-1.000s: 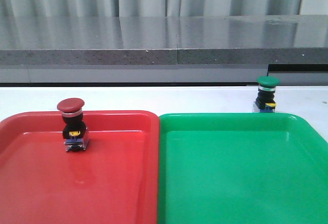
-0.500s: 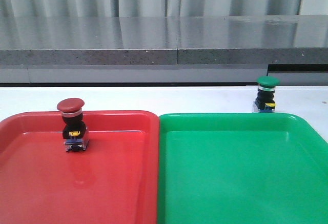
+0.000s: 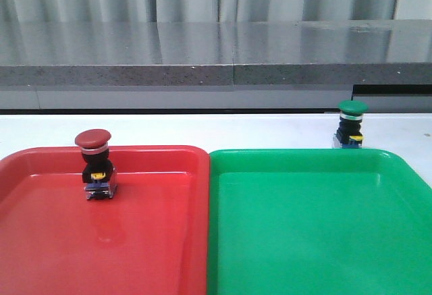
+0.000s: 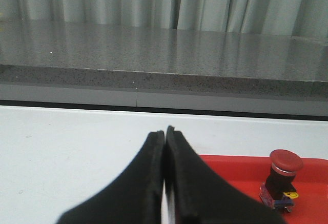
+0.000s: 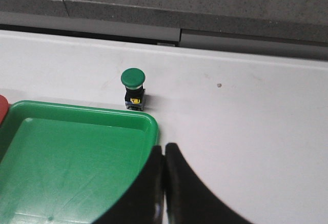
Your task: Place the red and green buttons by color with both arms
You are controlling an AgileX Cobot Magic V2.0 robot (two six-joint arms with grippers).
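Observation:
The red button (image 3: pixel 94 167) stands upright inside the red tray (image 3: pixel 155 241), near its far rim; it also shows in the left wrist view (image 4: pixel 282 183). The green button (image 3: pixel 352 125) stands upright on the white table just behind the green tray's (image 3: pixel 310 234) far right rim; it also shows in the right wrist view (image 5: pixel 134 89). My left gripper (image 4: pixel 165 131) is shut and empty, left of the red tray. My right gripper (image 5: pixel 164 147) is shut and empty, by the green tray's corner (image 5: pixel 148 124). Neither gripper shows in the front view.
The two trays lie side by side, touching, on a white table (image 3: pixel 223 129). A grey stone ledge (image 3: pixel 216 52) runs along the table's far edge, with a curtain behind it.

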